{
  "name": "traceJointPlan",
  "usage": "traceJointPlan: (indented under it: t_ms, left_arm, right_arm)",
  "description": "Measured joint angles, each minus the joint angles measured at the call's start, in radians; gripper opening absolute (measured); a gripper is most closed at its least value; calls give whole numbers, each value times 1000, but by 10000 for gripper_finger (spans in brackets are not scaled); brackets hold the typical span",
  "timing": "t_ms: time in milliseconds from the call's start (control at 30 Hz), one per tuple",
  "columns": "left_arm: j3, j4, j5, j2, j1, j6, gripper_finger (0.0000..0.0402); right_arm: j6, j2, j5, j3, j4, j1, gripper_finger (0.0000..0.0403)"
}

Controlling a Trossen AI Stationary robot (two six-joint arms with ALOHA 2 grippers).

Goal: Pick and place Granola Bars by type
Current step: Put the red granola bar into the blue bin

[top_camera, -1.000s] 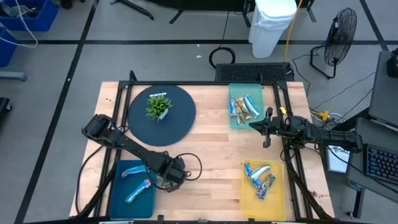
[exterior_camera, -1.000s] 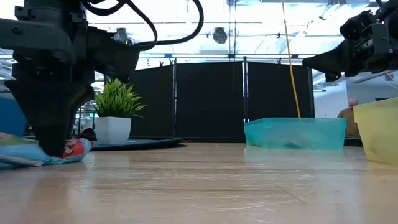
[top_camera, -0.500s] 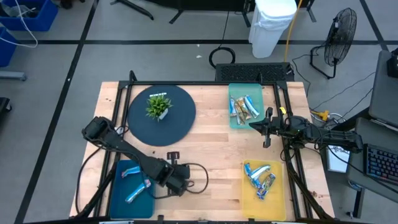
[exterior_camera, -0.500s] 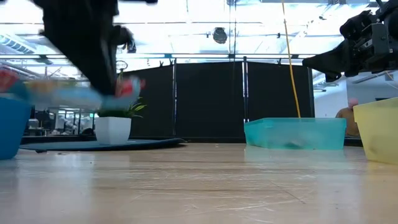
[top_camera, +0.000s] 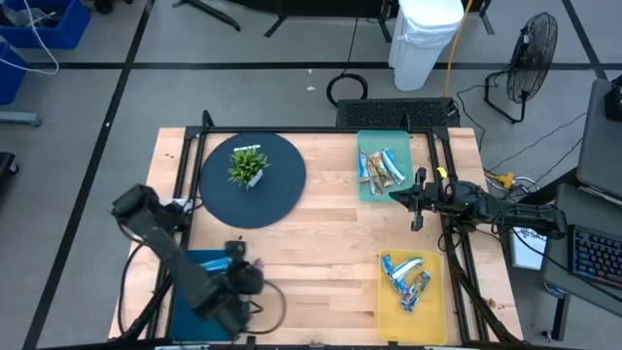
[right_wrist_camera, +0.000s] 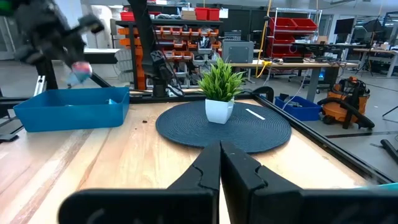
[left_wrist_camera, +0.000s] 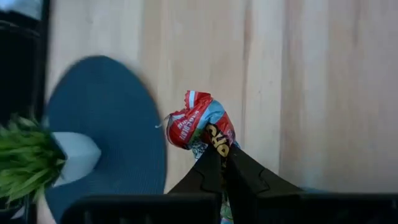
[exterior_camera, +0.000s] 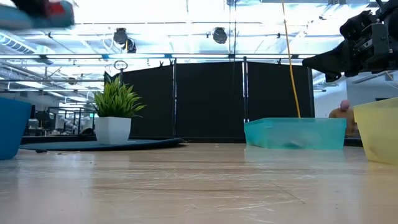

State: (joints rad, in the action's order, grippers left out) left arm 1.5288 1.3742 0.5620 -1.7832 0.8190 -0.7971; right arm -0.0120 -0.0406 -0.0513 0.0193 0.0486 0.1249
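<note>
While my left pincer [left_wrist_camera: 219, 163] grips a red-and-blue granola bar [left_wrist_camera: 198, 124] above the blue tray [top_camera: 194, 264] at lower left, my right pincer [right_wrist_camera: 220, 163] waits clenched empty, centre right.

Left arm's folded back toward the table's near-left corner, wrist up in the air, left gripper [left_wrist_camera: 219, 163] pinched tight on a bar. Right arm's parked out over the right side, stretched level, right gripper [right_wrist_camera: 220, 163] fully closed with nothing in it.
</note>
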Motion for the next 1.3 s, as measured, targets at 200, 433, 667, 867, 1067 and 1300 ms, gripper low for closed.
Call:
traceJointPlan:
  t_ms: [200, 433, 667, 867, 1067, 1300]
  left_arm:
    - [-35, -64, 267, 175, 182, -107, 7]
    - [-319, -407, 453, 446, 378, -51, 6]
    - [-746, -976, 389, 712, 424, 130, 6]
    - [-1057, -1674, 61, 842, 326, 492, 6]
    - [-1137, -1757, -150, 882, 142, 499, 6]
    - [-1047, -1609, -551, 883, -176, 561, 6]
  right_arm:
    - [0, 0, 0, 0, 0, 0, 4]
    - [0, 0, 0, 0, 0, 0, 4]
    - [0, 0, 0, 0, 0, 0, 4]
    - [0, 0, 0, 0, 0, 0, 4]
    - [0, 0, 0, 0, 0, 0, 4]
    - [0, 0, 0, 0, 0, 0, 4]
